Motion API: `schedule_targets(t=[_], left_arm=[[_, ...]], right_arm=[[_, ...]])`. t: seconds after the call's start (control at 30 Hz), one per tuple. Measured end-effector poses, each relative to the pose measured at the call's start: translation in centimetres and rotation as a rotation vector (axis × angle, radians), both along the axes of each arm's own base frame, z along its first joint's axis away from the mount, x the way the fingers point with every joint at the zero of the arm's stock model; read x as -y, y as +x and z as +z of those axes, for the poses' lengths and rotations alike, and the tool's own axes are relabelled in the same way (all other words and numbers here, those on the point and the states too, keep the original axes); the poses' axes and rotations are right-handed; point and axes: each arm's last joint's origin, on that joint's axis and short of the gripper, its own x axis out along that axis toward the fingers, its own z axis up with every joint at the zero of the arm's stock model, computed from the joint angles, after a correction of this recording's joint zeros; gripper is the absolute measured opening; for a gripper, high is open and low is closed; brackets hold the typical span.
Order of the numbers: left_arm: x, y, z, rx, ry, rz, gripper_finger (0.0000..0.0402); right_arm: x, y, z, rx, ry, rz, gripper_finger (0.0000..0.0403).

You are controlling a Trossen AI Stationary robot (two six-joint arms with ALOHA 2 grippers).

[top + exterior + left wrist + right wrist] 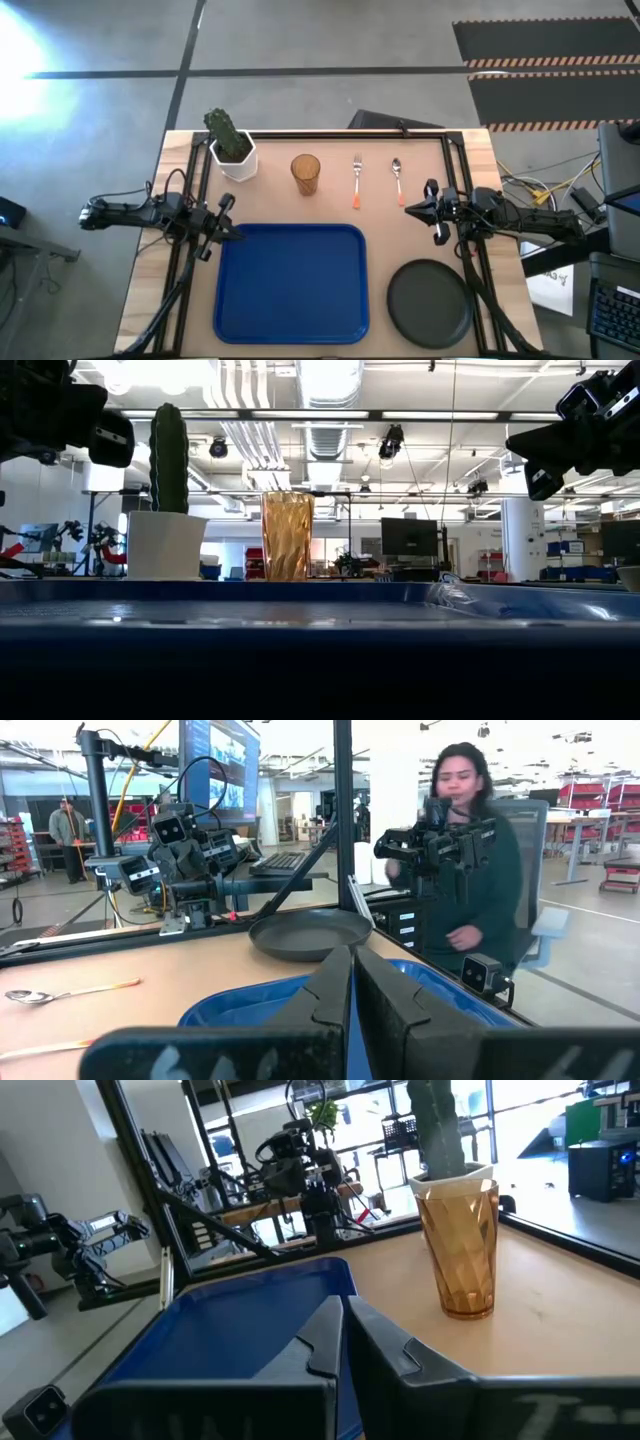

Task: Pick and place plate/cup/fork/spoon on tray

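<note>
- The left gripper [232, 232] is clenched on nothing, hovering just off the tray's left edge; the right gripper [412, 208] is likewise pinched shut and empty, near the spoon [397, 178].
- Nothing is placed yet, by the look of it: the tray [291, 283] lies bare.
- The plate [430, 303] sits on the table right of the tray; cup [305, 174], fork [356, 181] and spoon line up behind it.
- Tray: glossy blue plastic, rounded corners. Plate: matte, dark, round. Cup: faceted amber, tapered. Cutlery: metal, orange handles.
</note>
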Motion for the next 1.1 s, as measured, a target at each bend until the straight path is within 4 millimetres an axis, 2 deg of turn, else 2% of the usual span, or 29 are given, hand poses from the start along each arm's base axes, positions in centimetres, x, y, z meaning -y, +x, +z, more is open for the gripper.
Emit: schedule_targets(t=[0.87,1.1], left_arm=[[0.0,0.0,0.0,0.0,0.0,0.0,0.0],[0.0,0.0,0.01,0.0,0.0,0.0,0.0]], right_arm=[[-0.01,-0.01,0.22,0.023,0.006,0.003,0.0009],[-0.01,-0.01,0.28,0.023,0.243,0.014,0.0009]])
